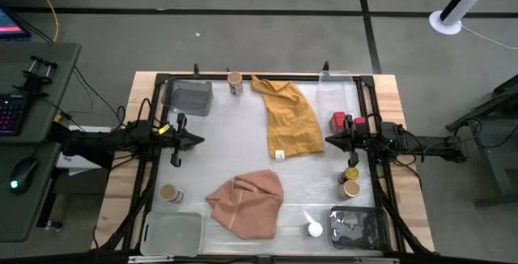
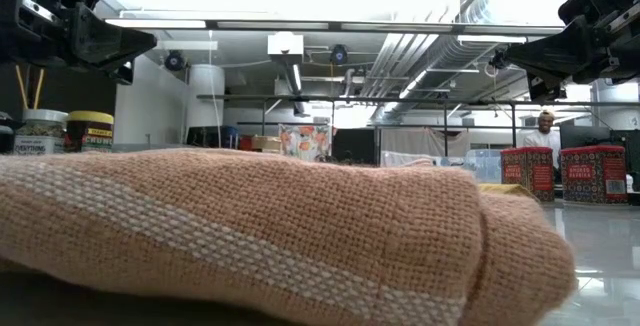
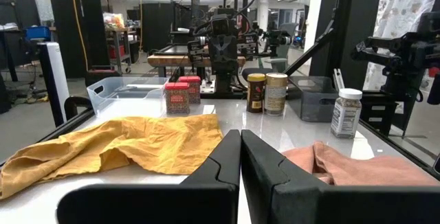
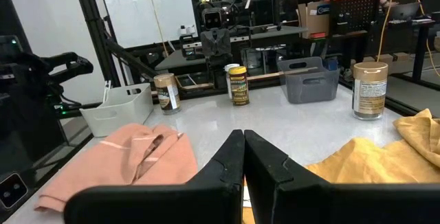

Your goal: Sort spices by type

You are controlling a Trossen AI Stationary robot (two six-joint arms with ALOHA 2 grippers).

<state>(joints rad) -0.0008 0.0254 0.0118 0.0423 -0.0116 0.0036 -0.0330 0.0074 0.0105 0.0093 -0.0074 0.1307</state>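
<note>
Both grippers hover shut over the table and touch nothing: my left gripper at the left, my right gripper at the right, tips facing each other. Two red tins stand beside the right gripper. A yellow-lidded jar and a tan-lidded jar stand nearer. A white-lidded jar stands at the near edge. Tan-lidded jars stand at the far edge and near left. By the left arm stand a yellow-lidded jar and a white-lidded jar.
A mustard cloth lies between the grippers toward the far side, and a pink cloth lies crumpled nearer. Trays sit at the corners: grey far left, clear far right, clear near left, grey near right.
</note>
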